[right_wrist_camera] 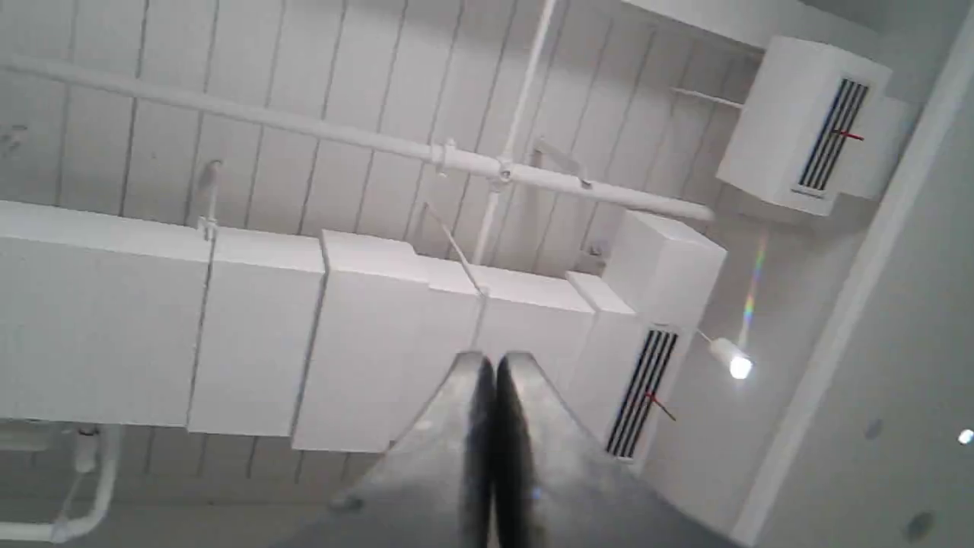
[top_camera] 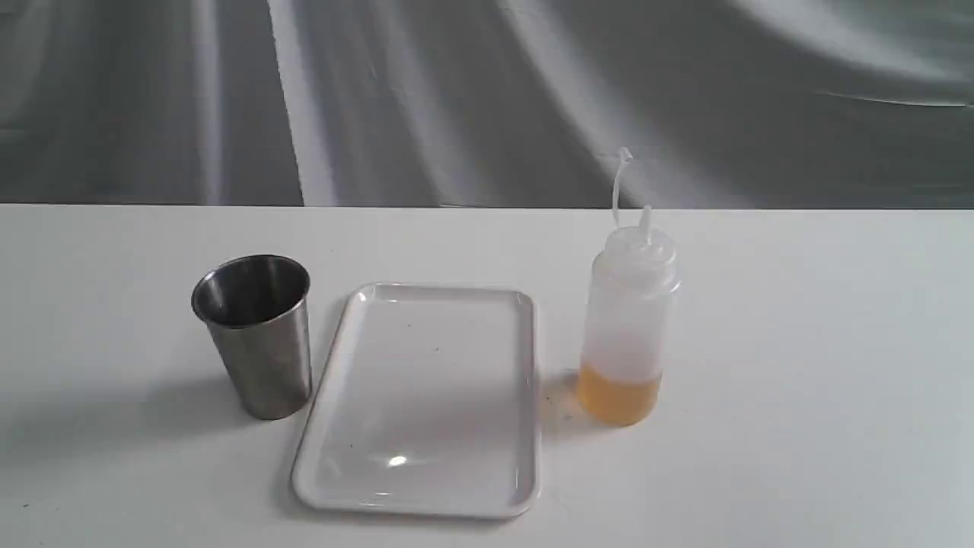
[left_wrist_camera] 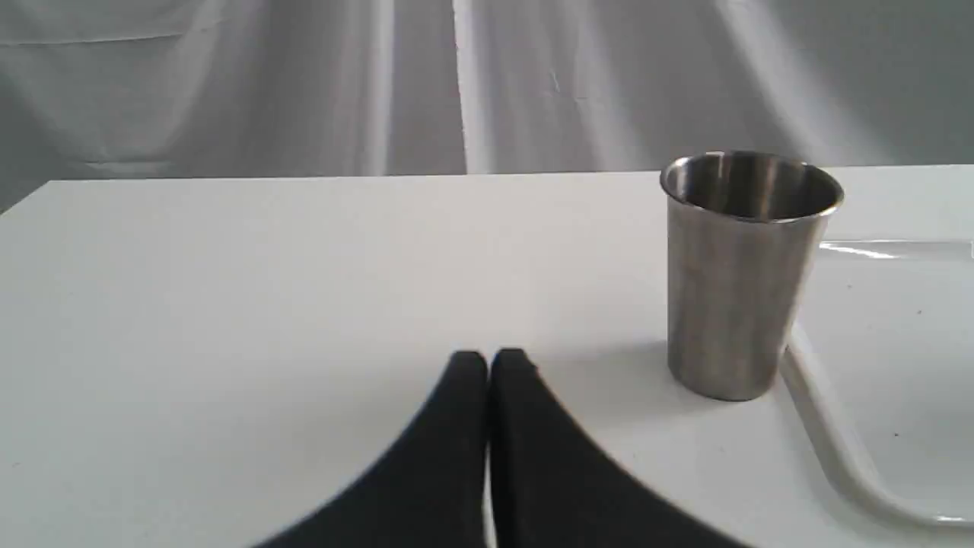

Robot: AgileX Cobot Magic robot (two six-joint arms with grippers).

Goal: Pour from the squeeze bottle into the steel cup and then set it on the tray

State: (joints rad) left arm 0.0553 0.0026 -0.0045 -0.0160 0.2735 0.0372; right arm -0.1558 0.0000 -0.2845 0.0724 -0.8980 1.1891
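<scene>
Tray [top_camera: 426, 396]: we find it flat on the tabletop [top_camera: 799, 365], long side running 12 to 6 o'clock. Its glossy white floor shows a light glare and a few tiny dark specks.
Steel cup [top_camera: 255, 335]: upright on the tabletop at 9 o'clock of the tray, mouth up, base just beside the tray's rim.
Cup contents: we see a dark, shiny inner wall. The bottom does not show clearly, so we cannot tell what it holds.
Squeeze bottle [top_camera: 628, 320]: upright on the tabletop at 3 o'clock of the tray, just beside the rim and apart from it.
Bottle contents: amber liquid fills only the lowest part of the body. Above that level the translucent wall reads whitish.
Nozzle and strap: the nozzle points straight up, and the thin cap strap curves up past its tip.
Left hand [left_wrist_camera: 488, 361]: fingers pressed together, gripping nothing, low over the tabletop, near the cup but apart from it.
Right hand [right_wrist_camera: 491, 365]: fingers pressed together, gripping nothing, aimed up at white ceiling ducts [right_wrist_camera: 251, 327].
</scene>
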